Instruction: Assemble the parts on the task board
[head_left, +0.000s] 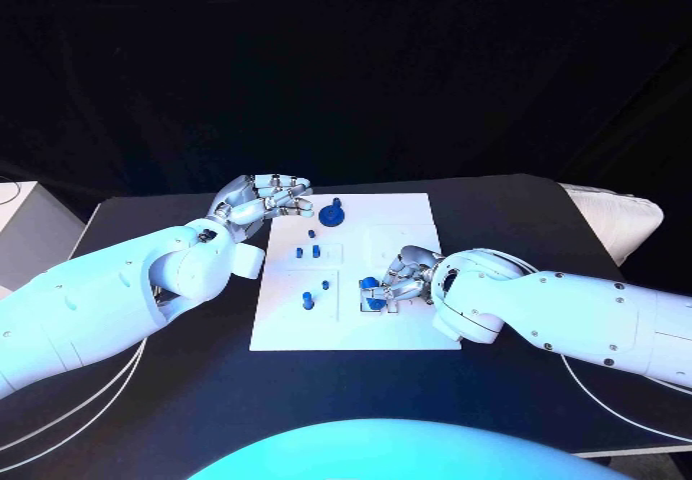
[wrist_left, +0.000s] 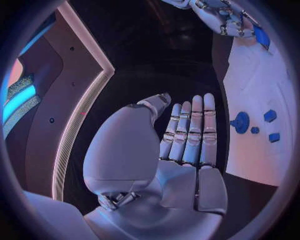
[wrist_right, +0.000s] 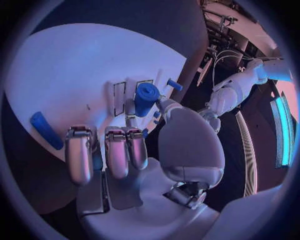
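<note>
— While you watch the head view, what sits on the task board (head_left: 389, 215)?
— I see small blue parts (head_left: 309, 298) left of centre, and a round blue piece (head_left: 333, 212) near its top edge.
— And the hands?
— My left hand (head_left: 264, 199) hovers flat at the board's upper-left corner, fingers (wrist_left: 194, 125) straight and together, holding nothing. My right hand (head_left: 392, 287) pinches a blue cylinder (wrist_right: 146, 98) lower right; its base is hidden.

The right hand (head_left: 400, 282) covers part of the white board (head_left: 389, 215) and the blue pieces (head_left: 375, 296) beneath its fingers, so its grip is unclear. Small pegs (head_left: 306, 250) farther up are too tiny to identify.
</note>
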